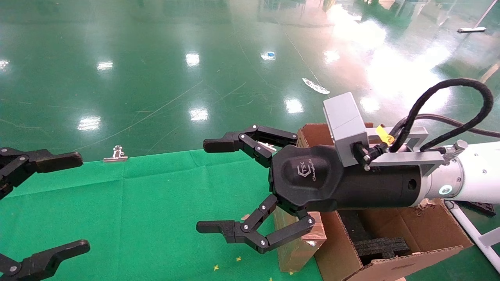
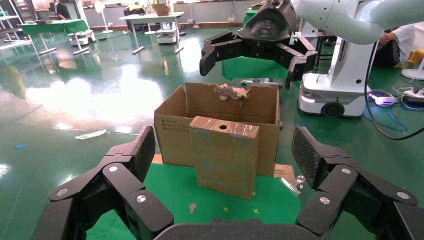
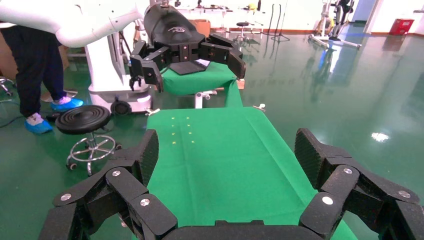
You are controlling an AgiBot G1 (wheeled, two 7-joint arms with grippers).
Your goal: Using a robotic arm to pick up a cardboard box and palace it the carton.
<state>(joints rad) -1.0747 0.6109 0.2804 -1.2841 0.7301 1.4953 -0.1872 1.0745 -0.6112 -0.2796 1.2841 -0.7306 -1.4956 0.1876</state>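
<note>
A white-cased robotic arm with a grey box camera and thick black cable is hovering over the green-clothed tabletop (image 1: 156,203), its black two-finger right gripper (image 1: 213,186) spread wide apart and holding nothing. Beneath and just behind the gripper's body, the small slim brown cardboard box (image 2: 225,155), wrapped in glossy tape and showing a round hole in its top face, is standing upright on the cloth, right against the outer wall of the large brown corrugated carton (image 2: 172,132). The carton, its flap edge torn, is sitting at the tabletop's far right edge with black foam blocks (image 1: 381,246) lying inside.

The all-black left gripper (image 1: 54,203) is waiting at the tabletop's left side, fingers likewise apart and empty, well apart from the box. A silver binder clip (image 1: 115,156) is pinning the cloth at the back edge.

The job appears to be at its approach stage: nothing is grasped yet. The next move would likely call for drawing the right gripper back and down so its fingers straddle the slim box before closing, then lifting it clear of the carton wall.
</note>
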